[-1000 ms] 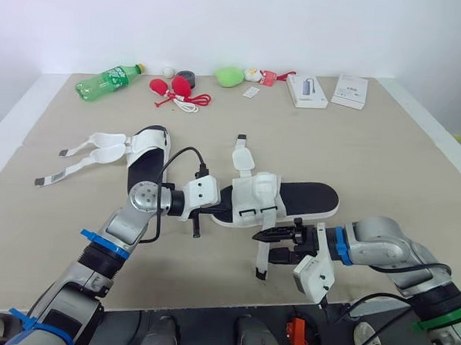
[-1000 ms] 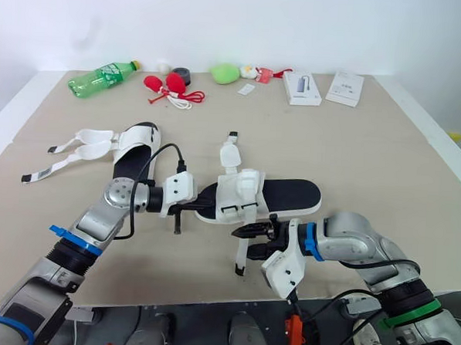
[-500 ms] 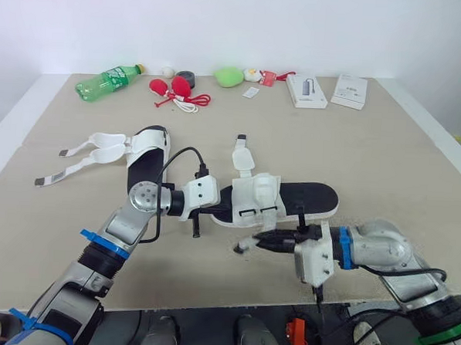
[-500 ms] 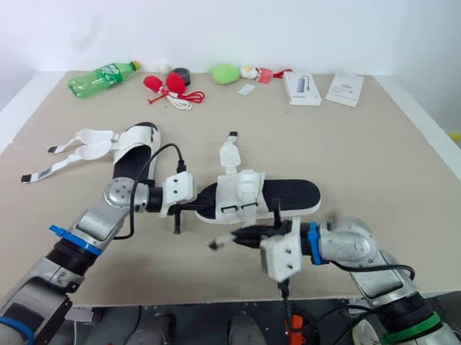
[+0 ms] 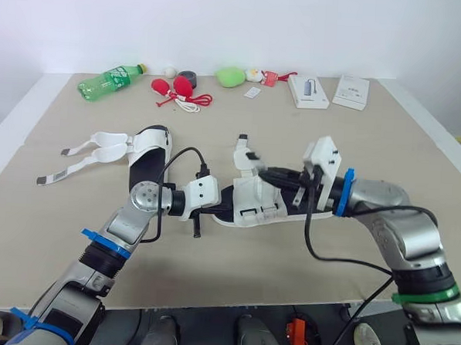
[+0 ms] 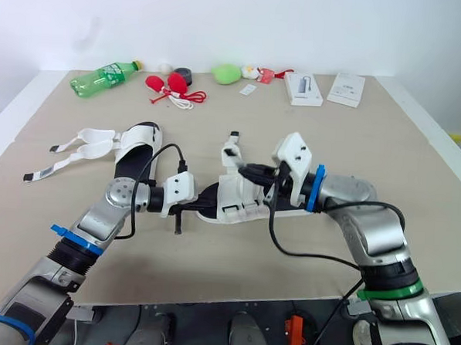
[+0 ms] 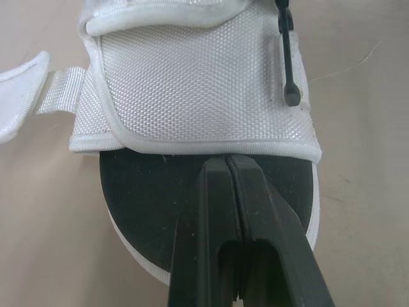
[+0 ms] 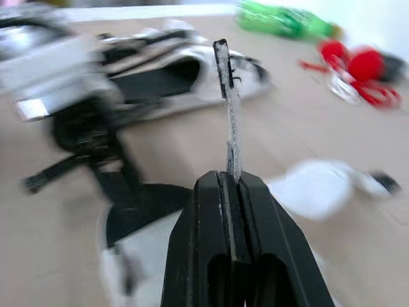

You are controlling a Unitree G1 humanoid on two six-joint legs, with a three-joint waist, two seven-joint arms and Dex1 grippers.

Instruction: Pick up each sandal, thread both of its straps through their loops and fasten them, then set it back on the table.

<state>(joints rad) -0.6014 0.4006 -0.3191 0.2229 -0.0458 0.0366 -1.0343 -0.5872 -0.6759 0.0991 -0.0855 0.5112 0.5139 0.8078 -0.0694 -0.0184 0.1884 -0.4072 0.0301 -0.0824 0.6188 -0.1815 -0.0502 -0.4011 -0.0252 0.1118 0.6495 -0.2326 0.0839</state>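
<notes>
One sandal [image 5: 254, 199] gripped mid-scene on the tabletop [image 5: 356, 140]
The left claw [image 7: 227, 165] is shut on nothing over the end of its black sole; the right claw [image 8: 229, 178] is pinched closed on a strap [image 8: 228, 115], raised above it

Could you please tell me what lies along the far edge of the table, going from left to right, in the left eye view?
green plastic bottle → red balls with a white cord → green rounded object → red tag → white box with a grey device → flat white box
</notes>
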